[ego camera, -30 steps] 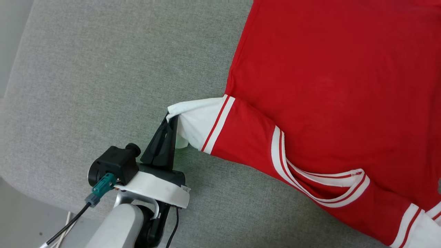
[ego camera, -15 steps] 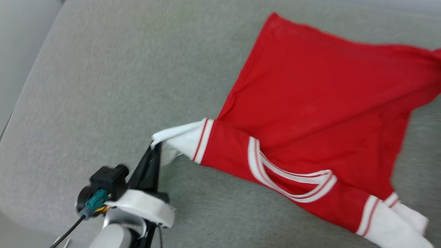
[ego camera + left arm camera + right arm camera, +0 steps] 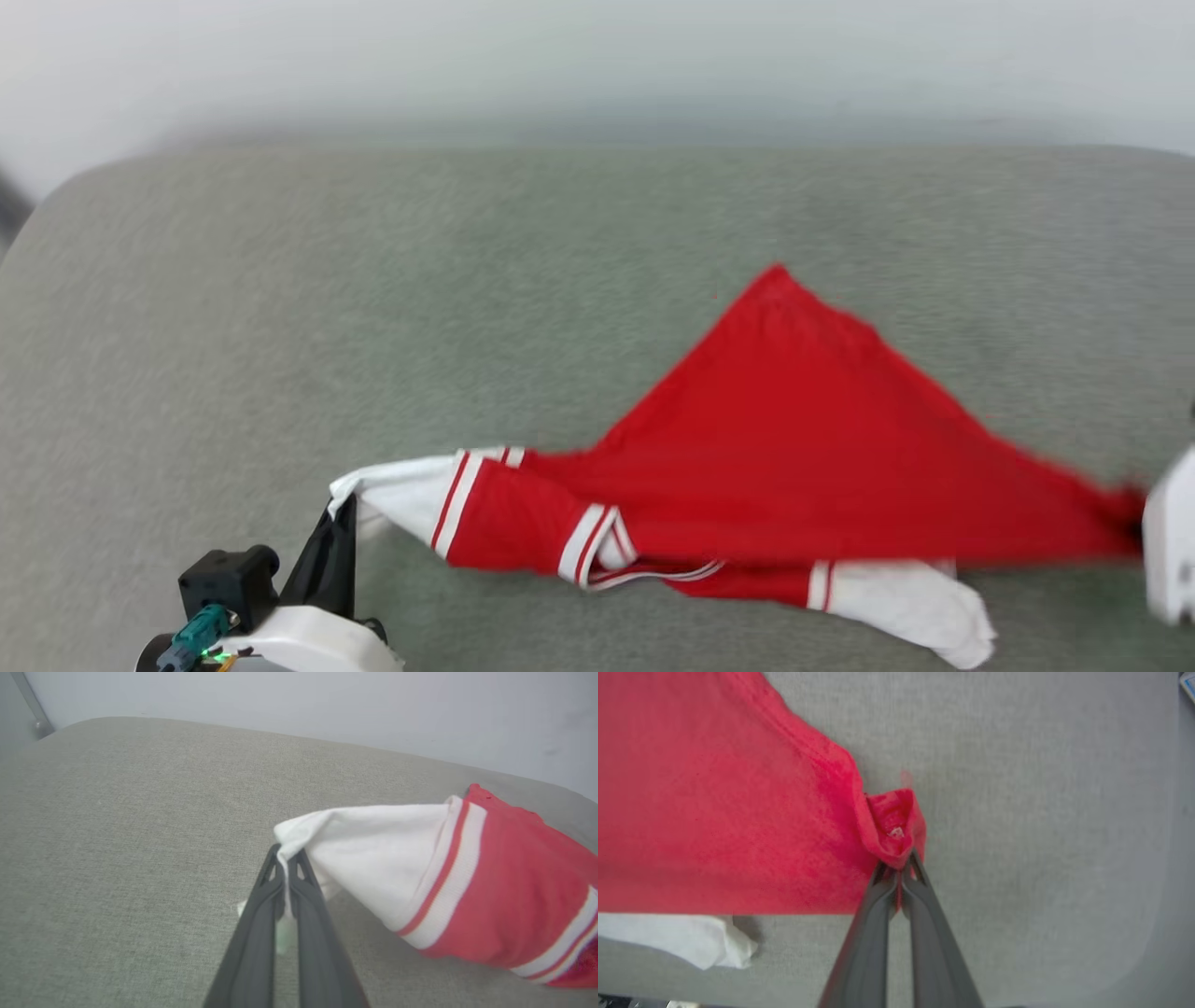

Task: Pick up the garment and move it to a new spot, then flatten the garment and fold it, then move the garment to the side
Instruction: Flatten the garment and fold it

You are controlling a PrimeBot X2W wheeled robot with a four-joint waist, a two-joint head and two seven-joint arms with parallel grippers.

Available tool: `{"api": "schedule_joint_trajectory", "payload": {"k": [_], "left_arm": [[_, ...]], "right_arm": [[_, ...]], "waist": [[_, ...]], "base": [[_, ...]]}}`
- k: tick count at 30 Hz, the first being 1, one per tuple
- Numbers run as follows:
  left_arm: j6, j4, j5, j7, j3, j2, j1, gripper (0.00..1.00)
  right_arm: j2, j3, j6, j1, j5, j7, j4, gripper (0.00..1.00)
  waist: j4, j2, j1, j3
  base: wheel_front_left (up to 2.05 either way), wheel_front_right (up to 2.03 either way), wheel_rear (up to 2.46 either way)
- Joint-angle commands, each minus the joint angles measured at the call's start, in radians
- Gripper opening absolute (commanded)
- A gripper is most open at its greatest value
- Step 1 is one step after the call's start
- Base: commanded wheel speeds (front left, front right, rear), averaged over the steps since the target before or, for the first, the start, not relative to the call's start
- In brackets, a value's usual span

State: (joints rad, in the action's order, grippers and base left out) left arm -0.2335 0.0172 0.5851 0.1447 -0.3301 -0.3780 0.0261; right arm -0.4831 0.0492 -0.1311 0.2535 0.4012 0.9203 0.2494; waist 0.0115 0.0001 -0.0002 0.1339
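Shirt (image 3: 794, 448) stretched near the cushion (image 3: 280, 327) front edge: left hand (image 3: 286, 858) clamps its white sleeve (image 3: 373, 858), right hand (image 3: 901, 863) a red corner; flattening, folding remain.

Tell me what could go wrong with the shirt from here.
1. The left hand pinches only the tip of the white sleeve; a hard pull may slip it free.
2. The right hand grips a small bunched red corner, which could also slip.
3. The loose second sleeve lies crumpled at the near edge of the shirt and may end up folded underneath.
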Motion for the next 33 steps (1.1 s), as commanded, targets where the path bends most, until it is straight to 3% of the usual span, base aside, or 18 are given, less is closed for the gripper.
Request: {"api": "schedule_joint_trajectory", "payload": {"k": [1,2,6,7,9,12,17,23,25,28,33], "left_arm": [[-0.004,-0.003,-0.001,-0.006,0.001,-0.012,0.01,0.0],[-0.005,-0.006,-0.002,-0.014,0.0,-0.018,0.017,0.0],[-0.011,-0.01,0.002,-0.024,0.0,-0.027,0.029,0.0],[-0.012,-0.013,0.003,-0.027,0.0,-0.029,0.029,0.0],[-0.015,-0.019,0.003,-0.032,0.0,-0.033,0.026,0.0],[-0.02,-0.028,0.002,-0.039,0.0,-0.038,0.026,0.0],[-0.019,-0.048,-0.001,-0.052,-0.004,-0.046,0.014,0.0],[-0.02,-0.078,-0.018,-0.068,-0.016,-0.055,-0.02,0.0],[-0.02,-0.086,-0.021,-0.068,-0.019,-0.055,-0.032,0.0],[-0.016,-0.101,-0.03,-0.065,-0.026,-0.052,-0.057,0.0],[0.0,-0.116,-0.046,-0.058,-0.043,-0.044,-0.105,0.0]], "right_arm": [[0.024,0.014,0.001,-0.059,0.007,0.011,-0.023,0.0],[0.063,0.042,0.001,-0.171,0.004,0.036,-0.067,0.0],[0.176,0.093,0.001,-0.334,0.011,0.072,-0.107,0.0],[0.206,0.099,0.001,-0.358,0.018,0.075,-0.111,0.19],[0.233,0.099,0.001,-0.378,0.008,0.055,-0.131,1.0],[0.261,0.109,0.001,-0.359,0.006,-0.041,-0.165,1.0],[0.253,0.106,0.001,-0.28,-0.009,-0.32,-0.208,1.0],[0.25,0.077,0.001,-0.137,0.01,-0.593,-0.148,1.0],[0.252,0.05,0.001,-0.079,0.026,-0.612,-0.107,1.0],[0.227,0.0,0.001,0.021,0.037,-0.558,-0.045,1.0],[0.181,-0.073,0.001,0.192,0.068,-0.31,0.035,1.0]], "waist": [[-0.059,-0.0001,0.0002,-0.05],[-0.072,-0.0001,0.0002,-0.053],[-0.09,-0.0001,0.0002,-0.051],[-0.094,-0.0001,0.0002,-0.048],[-0.101,-0.0001,0.0002,-0.041],[-0.111,-0.0001,0.0002,-0.034],[-0.113,-0.0001,0.0002,-0.022],[-0.089,-0.0001,0.0002,0.018],[-0.082,-0.0001,0.0002,0.034],[-0.063,-0.0001,0.0002,0.069],[-0.02,-0.0001,0.0002,0.131]], "base": [[0.0,0.0,0.0],[0.0,0.0,0.0],[0.0,0.0,0.0],[0.0,0.0,0.0],[0.0,0.0,0.0],[0.0,0.0,0.0],[0.0,0.0,0.0],[0.0,0.0,0.0],[0.0,0.0,0.0],[0.0,0.0,0.0],[0.0,0.0,0.0]]}}
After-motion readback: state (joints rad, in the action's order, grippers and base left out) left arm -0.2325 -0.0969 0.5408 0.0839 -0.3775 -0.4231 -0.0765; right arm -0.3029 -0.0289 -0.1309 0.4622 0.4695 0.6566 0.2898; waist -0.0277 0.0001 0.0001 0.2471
